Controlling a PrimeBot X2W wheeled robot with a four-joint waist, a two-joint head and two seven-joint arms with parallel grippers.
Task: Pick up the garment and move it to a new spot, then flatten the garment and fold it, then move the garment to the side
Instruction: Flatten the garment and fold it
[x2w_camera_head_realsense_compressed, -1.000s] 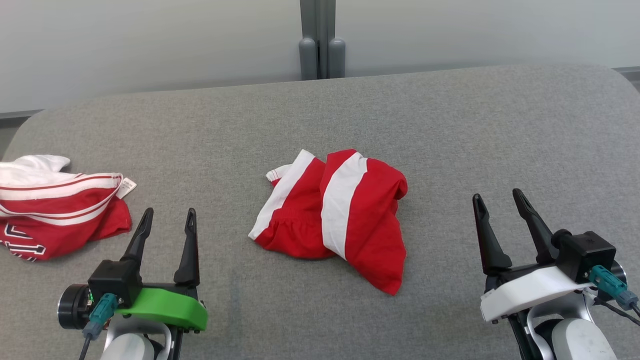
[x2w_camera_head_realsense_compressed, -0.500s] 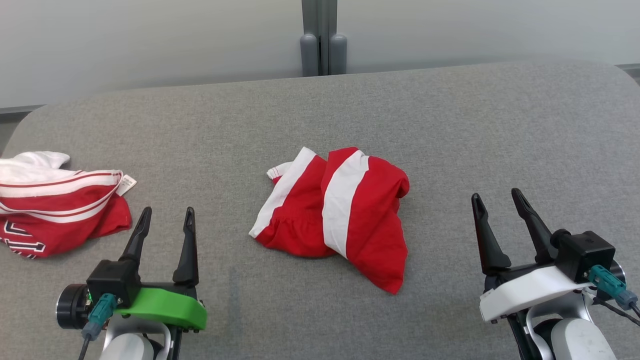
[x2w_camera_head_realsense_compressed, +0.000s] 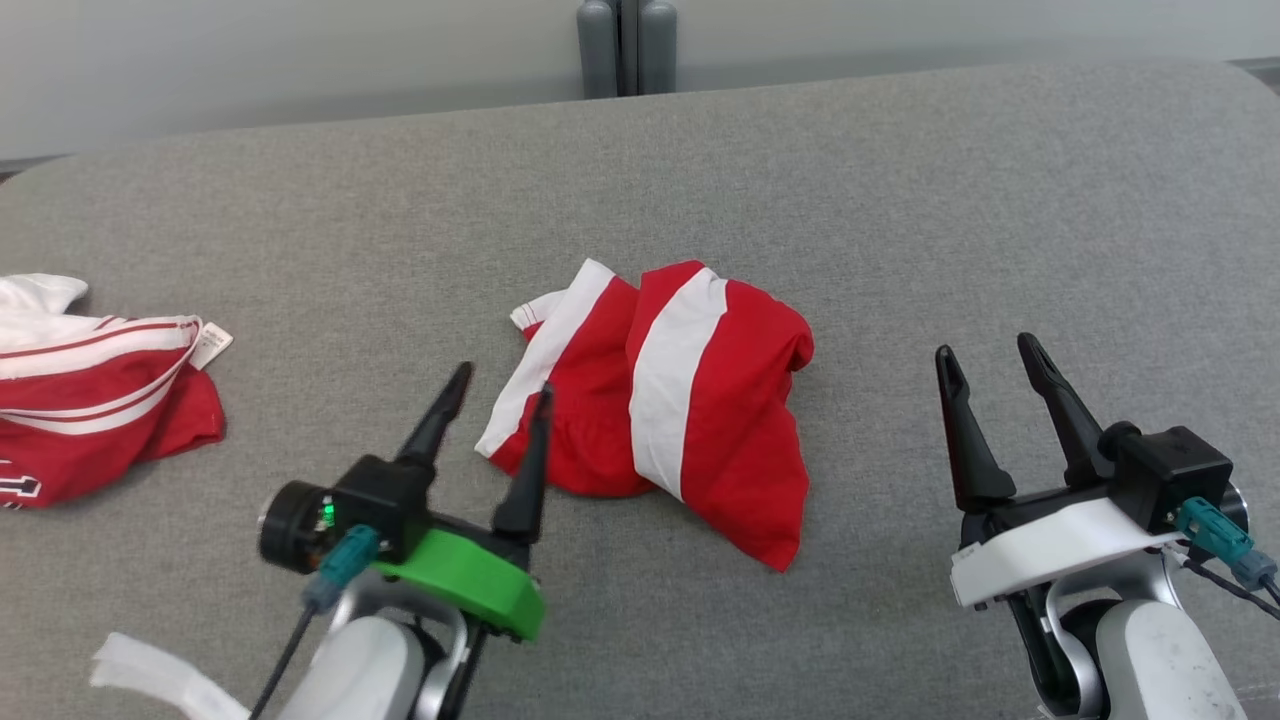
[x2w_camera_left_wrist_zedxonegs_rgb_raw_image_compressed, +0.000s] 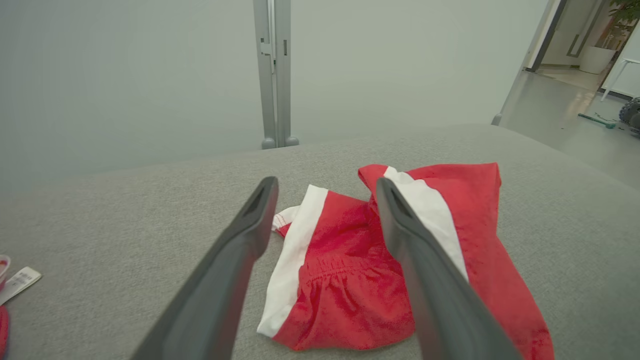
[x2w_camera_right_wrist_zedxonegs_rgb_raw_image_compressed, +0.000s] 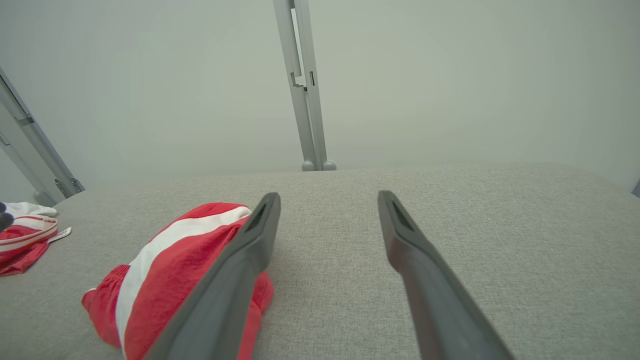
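A crumpled red garment (x2w_camera_head_realsense_compressed: 690, 400) with broad white stripes lies in the middle of the grey padded table (x2w_camera_head_realsense_compressed: 900, 200). My left gripper (x2w_camera_head_realsense_compressed: 500, 385) stands open just left of it, fingertips by its white-edged lower left corner, nothing between the fingers. The left wrist view shows the garment (x2w_camera_left_wrist_zedxonegs_rgb_raw_image_compressed: 350, 270) right past the open left gripper (x2w_camera_left_wrist_zedxonegs_rgb_raw_image_compressed: 325, 187). My right gripper (x2w_camera_head_realsense_compressed: 985, 355) is open and empty, well to the right of the cloth. In the right wrist view the garment (x2w_camera_right_wrist_zedxonegs_rgb_raw_image_compressed: 170, 265) lies to the left of that gripper (x2w_camera_right_wrist_zedxonegs_rgb_raw_image_compressed: 327, 200).
A second red and white garment (x2w_camera_head_realsense_compressed: 90, 400) with a label lies at the table's left edge, also seen as a red and white heap (x2w_camera_right_wrist_zedxonegs_rgb_raw_image_compressed: 25, 235) in the right wrist view. A grey post (x2w_camera_head_realsense_compressed: 625, 45) stands behind the table. A white strap (x2w_camera_head_realsense_compressed: 160, 680) hangs by my left forearm.
My left gripper has moved right and forward to the garment's lower left corner. The head camera has tilted down a little. The right gripper has held its place.
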